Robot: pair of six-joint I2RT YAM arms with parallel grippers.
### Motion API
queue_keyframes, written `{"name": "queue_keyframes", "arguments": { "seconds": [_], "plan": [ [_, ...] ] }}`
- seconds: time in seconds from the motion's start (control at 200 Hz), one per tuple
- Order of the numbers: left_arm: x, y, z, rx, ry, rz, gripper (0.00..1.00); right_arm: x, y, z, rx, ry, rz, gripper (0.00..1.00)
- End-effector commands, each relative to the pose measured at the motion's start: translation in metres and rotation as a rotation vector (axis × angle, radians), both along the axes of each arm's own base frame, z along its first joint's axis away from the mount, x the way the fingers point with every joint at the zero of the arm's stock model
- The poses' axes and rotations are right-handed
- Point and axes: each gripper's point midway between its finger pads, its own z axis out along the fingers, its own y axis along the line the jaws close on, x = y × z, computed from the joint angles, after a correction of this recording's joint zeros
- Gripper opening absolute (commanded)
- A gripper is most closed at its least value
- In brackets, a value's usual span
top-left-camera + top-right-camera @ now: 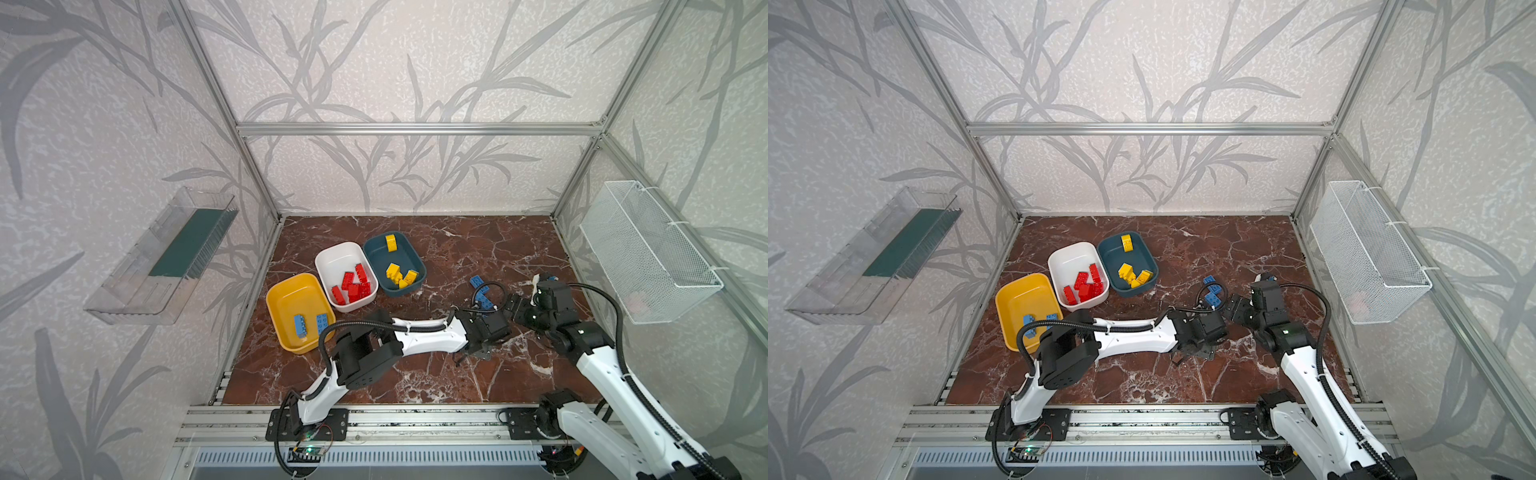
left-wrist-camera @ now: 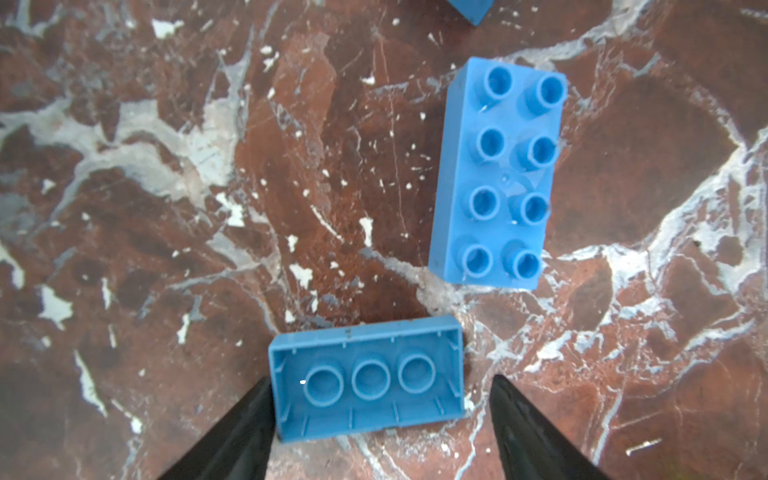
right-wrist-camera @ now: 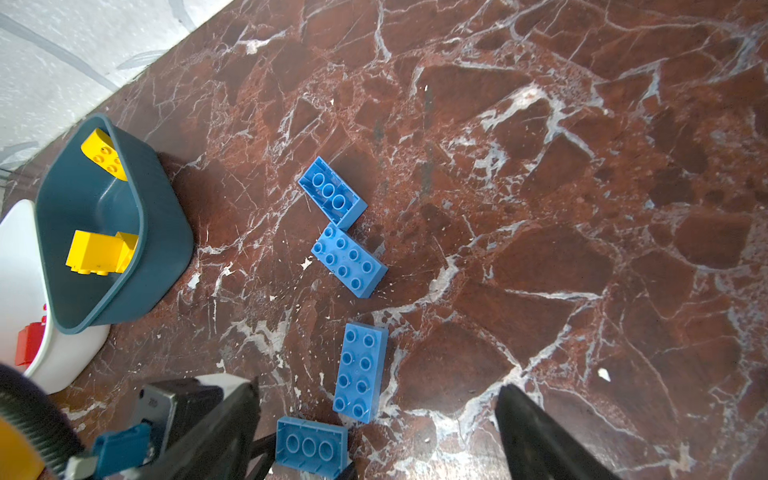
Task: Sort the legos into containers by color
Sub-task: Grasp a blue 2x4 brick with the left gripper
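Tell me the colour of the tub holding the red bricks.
White tub, best seen in a top view.

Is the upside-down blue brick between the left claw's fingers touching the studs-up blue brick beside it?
Apart. The left wrist view shows a strip of bare marble tabletop between the upside-down blue brick and the studs-up blue brick.

Both top views look steeply down from above; both wrist cameras face the marble tabletop [image 2: 166, 166] closely.

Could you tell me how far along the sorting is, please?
Done: white tub holds red bricks, teal tub yellow bricks, yellow tub two blue bricks. In hand: open left gripper straddles an upturned blue brick. Left: all four blue bricks on the table.
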Motion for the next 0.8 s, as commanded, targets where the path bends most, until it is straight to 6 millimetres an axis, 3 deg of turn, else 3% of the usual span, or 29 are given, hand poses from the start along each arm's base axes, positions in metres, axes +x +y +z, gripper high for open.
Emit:
{"name": "queue_keyframes", "arguments": {
  "seconds": [0.0, 0.235, 0.41, 0.57, 0.795],
  "plan": [
    [0.004, 0.008, -0.011, 0.079, -0.009, -0.02, 0.79, -0.001, 0.0, 0.004, 0.013, -0.025, 0.003, 0.9],
    [0.006, 0.01, -0.014, 0.104, -0.019, -0.013, 0.75, -0.003, -0.001, 0.007, 0.018, -0.042, 0.002, 0.9],
    [0.008, 0.014, -0.01, 0.111, -0.034, -0.005, 0.64, -0.004, 0.0, 0.009, 0.022, -0.047, 0.006, 0.9],
    [0.013, 0.023, 0.007, 0.093, -0.063, 0.027, 0.6, -0.003, 0.005, 0.006, 0.043, -0.052, 0.031, 0.9],
    [0.028, 0.05, 0.049, 0.048, -0.125, 0.072, 0.57, -0.004, 0.011, 0.007, 0.077, -0.079, 0.053, 0.89]
  ]
}}
